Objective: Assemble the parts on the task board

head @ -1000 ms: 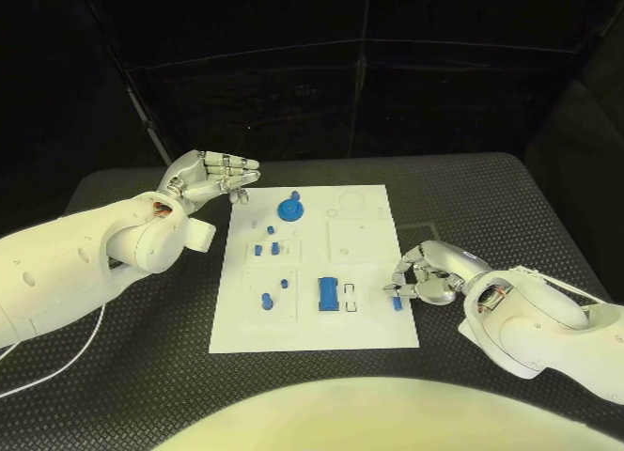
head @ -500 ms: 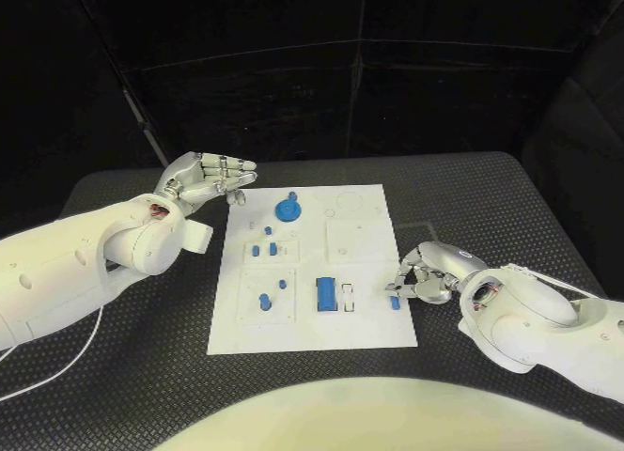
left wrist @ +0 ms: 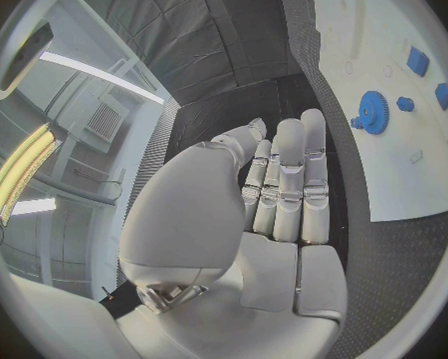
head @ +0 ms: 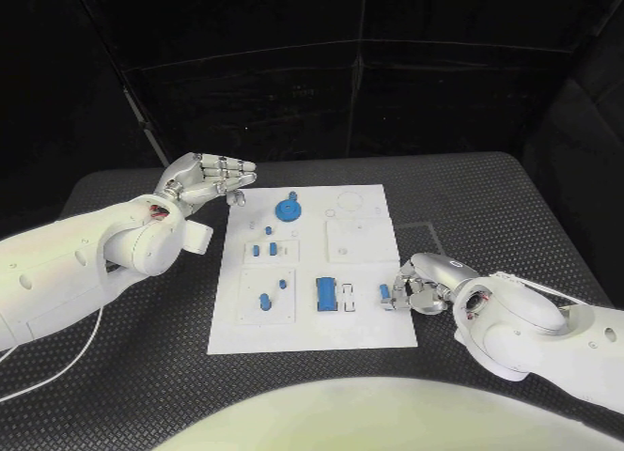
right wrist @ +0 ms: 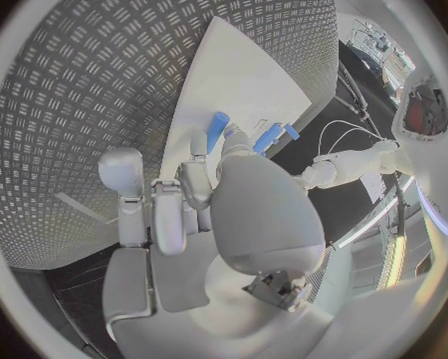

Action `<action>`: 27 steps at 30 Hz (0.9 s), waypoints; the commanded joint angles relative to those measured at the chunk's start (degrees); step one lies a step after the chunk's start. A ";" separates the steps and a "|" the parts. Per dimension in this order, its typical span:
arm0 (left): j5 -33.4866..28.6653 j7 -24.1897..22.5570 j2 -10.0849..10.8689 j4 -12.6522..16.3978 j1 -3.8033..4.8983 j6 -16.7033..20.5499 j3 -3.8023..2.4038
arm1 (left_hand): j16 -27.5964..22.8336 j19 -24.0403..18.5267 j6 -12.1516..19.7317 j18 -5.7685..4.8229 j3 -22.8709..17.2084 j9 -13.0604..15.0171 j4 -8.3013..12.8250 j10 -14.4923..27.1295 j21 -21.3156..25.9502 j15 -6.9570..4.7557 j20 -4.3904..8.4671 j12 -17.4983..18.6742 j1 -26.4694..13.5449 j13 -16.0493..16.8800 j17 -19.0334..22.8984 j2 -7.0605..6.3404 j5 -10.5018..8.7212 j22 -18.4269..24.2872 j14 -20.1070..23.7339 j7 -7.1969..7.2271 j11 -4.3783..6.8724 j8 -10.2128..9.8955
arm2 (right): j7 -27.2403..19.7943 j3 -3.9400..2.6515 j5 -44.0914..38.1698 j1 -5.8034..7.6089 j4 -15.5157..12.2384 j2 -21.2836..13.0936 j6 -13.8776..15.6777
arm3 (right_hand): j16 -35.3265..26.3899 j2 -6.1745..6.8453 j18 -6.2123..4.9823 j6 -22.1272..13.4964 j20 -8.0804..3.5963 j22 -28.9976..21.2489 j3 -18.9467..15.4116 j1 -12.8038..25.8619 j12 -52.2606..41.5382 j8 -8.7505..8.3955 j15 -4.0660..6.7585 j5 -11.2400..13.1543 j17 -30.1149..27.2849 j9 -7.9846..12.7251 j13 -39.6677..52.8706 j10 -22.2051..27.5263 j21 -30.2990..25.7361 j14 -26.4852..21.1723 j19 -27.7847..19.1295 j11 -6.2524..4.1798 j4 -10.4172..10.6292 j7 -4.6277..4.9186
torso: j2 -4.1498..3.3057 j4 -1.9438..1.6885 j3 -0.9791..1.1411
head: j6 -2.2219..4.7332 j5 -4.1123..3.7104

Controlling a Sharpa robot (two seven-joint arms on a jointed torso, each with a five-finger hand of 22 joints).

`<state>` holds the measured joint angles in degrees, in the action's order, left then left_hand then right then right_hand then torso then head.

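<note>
The white task board point(head: 312, 324) lies mid-table. On it are a blue gear point(head: 289, 208), a blue block point(head: 326, 294) and several small blue pieces point(head: 269, 249). My right hand point(head: 423, 282) is at the board's right edge and pinches a small blue peg point(head: 385, 293) at its fingertips. In the right wrist view the peg point(right wrist: 216, 126) sticks out past the fingers point(right wrist: 192, 179) over the board point(right wrist: 244, 72). My left hand point(head: 204, 177) hovers off the board's far left corner, fingers stretched and holding nothing. The left wrist view shows this hand point(left wrist: 279, 183), the gear point(left wrist: 370, 108) and the board point(left wrist: 403, 159).
The black ribbed table point(head: 136, 329) surrounds the board, with bare room on both sides. A white cable point(head: 69, 352) trails across the left near side. White empty recesses point(head: 355, 235) take up the board's right half.
My right hand has shifted slightly left and toward me, carrying the small blue peg further over the board's right edge. The left hand has barely moved.
</note>
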<state>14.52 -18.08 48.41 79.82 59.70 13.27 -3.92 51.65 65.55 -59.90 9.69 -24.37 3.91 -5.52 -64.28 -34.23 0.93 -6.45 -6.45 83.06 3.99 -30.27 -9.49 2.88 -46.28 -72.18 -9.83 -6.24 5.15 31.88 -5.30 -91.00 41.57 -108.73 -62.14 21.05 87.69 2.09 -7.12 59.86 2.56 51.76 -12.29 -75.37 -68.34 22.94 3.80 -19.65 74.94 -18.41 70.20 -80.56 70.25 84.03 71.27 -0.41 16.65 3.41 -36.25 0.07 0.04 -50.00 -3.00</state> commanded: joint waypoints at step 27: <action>-0.43 -0.30 0.10 0.14 0.00 -0.70 -0.05 | -0.19 0.15 -0.40 0.78 -0.03 -0.01 0.39 0.10 0.27 0.07 -0.30 -0.30 0.05 0.02 0.10 0.40 -0.05 0.10 0.08 -0.01 0.14 -0.04 | 4.28 0.21 -7.42 -0.44 -0.18 2.08 -2.97 | -0.13 -1.83 0.06 0.02 -0.64 -0.05 5.01 -10.91 0.85 -1.83 0.79 -4.08 9.86 -0.81 -0.17 0.60 -0.28 4.93 -0.04 -0.67 -3.23 -0.16 | 0.04 -0.08 -0.05 | 0.00 0.06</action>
<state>14.44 -18.04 48.57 79.85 59.64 13.21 -3.92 51.65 65.55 -59.90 9.69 -24.37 3.91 -5.52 -64.28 -34.23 0.93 -6.45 -6.44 83.06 3.99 -30.25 -9.49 2.88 -46.27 -72.19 -9.83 -6.24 5.15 33.94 -5.39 -97.52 41.44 -108.93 -60.00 20.16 87.69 1.91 -7.12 59.81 2.13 51.63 -7.23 -84.67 -67.75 21.23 4.18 -23.37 74.92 -19.16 69.92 -80.02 70.25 84.03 71.26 -0.72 13.08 3.20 -36.29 0.02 -0.02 -50.00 -2.87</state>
